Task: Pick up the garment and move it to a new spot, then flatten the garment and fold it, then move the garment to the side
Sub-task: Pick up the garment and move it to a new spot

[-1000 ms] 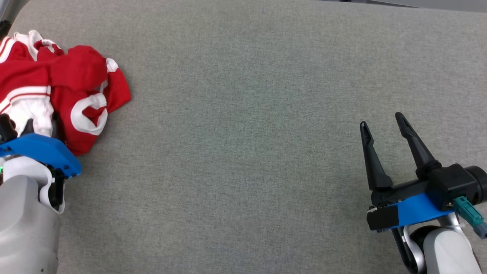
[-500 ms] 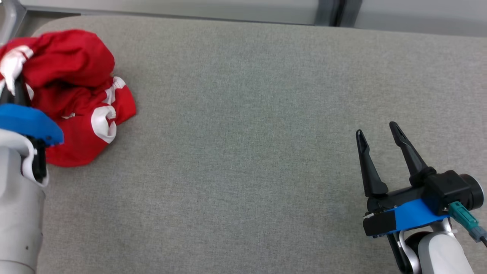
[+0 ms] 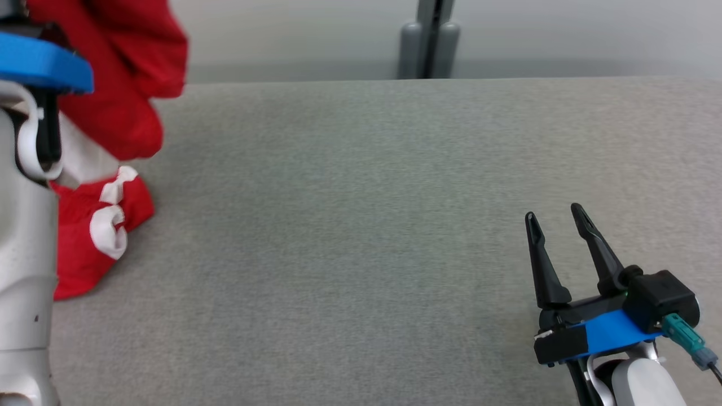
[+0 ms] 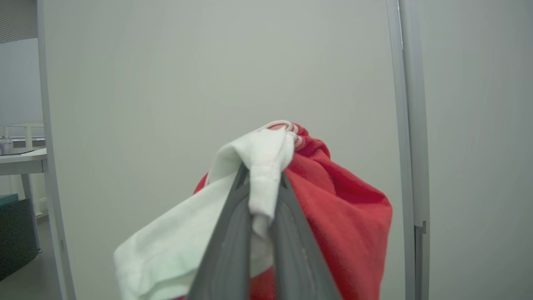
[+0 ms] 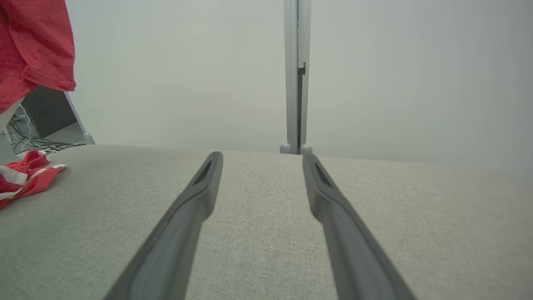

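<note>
Garment [image 3: 113,84] hangs from our left hand [image 4: 263,179], clenched on its white trim to carry it across the table [image 3: 361,225], while our right hand [image 3: 553,214] rests released.

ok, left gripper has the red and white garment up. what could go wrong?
1. The left gripper pinches only a narrow white fold of the red and white fabric garment near its fingertips; it may slip out.
2. The garment's lower end lies on the grey padded table, so it may drag and bunch.
</note>
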Robot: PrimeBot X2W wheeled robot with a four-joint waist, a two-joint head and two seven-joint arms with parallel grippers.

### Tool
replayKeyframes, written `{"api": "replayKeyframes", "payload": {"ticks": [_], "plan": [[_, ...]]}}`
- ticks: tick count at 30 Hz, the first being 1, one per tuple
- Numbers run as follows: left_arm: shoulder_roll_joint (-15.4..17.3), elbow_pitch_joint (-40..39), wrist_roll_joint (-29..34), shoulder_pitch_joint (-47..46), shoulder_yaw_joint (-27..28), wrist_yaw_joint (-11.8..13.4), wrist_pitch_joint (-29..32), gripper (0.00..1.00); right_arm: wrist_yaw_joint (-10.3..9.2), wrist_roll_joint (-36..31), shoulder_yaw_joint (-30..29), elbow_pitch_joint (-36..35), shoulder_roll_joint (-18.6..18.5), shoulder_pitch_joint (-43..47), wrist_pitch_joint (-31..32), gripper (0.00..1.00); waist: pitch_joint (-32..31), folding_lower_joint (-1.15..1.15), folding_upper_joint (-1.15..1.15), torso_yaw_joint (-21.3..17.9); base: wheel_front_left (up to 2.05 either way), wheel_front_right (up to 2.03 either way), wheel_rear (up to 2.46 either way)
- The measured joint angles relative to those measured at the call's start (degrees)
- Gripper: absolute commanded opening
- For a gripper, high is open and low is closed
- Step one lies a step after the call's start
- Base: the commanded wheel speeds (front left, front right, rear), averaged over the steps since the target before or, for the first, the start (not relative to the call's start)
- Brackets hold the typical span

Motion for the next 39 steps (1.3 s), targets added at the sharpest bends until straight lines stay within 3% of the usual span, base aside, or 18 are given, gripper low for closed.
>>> {"api": "replayKeyframes", "payload": {"ticks": [8, 18, 26, 32, 36, 37, 38, 39], "plan": [[-4.11, -12.25, 0.10, -3.08, -4.42, -0.47, 5.16, 0.00, 0.00, 2.47, 0.54, 2.83, -0.01, 0.24, -1.88, 1.00, -1.62, 0.00, 0.00, -7.51, 0.00, 0.00, 0.00], [-8.60, -17.07, 0.66, -1.55, -10.62, -0.48, 8.40, 0.00, 0.00, 4.04, 1.16, 4.42, -0.02, -0.30, -3.58, 1.00, -1.06, 0.00, 0.00, -15.95, 0.00, 0.00, 0.00], [-11.23, -14.17, -0.53, 8.99, -13.74, 0.25, 7.48, 0.00, 0.00, 4.53, 1.41, 5.41, -0.02, -0.71, -4.30, 1.00, -1.20, 0.01, 0.00, -17.76, 0.00, 0.00, 0.00], [-12.74, -9.24, -1.85, 19.94, -15.18, 2.02, 5.24, 0.00, 0.00, 4.54, 1.58, 5.69, -0.02, -0.76, -4.37, 1.00, -1.24, 0.01, 0.00, -17.87, 0.00, 0.00, 0.00], [-13.94, -5.42, -3.30, 25.60, -16.62, 1.77, 4.10, 0.00, 0.00, 4.52, 1.58, 5.97, -0.01, -0.69, -4.41, 1.00, -1.50, 0.01, 0.00, -17.18, 0.00, 0.00, 0.00], [-14.29, -4.60, -3.31, 26.55, -16.99, 1.67, 3.59, 0.23, 0.00, 4.44, 1.44, 6.12, -0.02, -0.64, -4.43, 1.00, -1.65, 0.01, 0.00, -16.85, 0.00, 0.00, 0.00], [-14.57, -4.00, -3.36, 27.23, -17.31, 1.53, 3.31, 0.69, 0.00, 4.33, 1.37, 6.31, -0.02, -0.59, -4.45, 1.00, -1.87, 0.01, 0.00, -16.48, 0.00, 0.00, 0.00], [-14.85, -3.52, -3.36, 27.65, -17.86, 1.51, 2.99, 1.00, 0.00, 4.27, 1.24, 6.42, -0.02, -0.59, -4.45, 1.00, -2.08, 0.01, 0.00, -16.11, 0.00, 0.00, 0.00]]}}
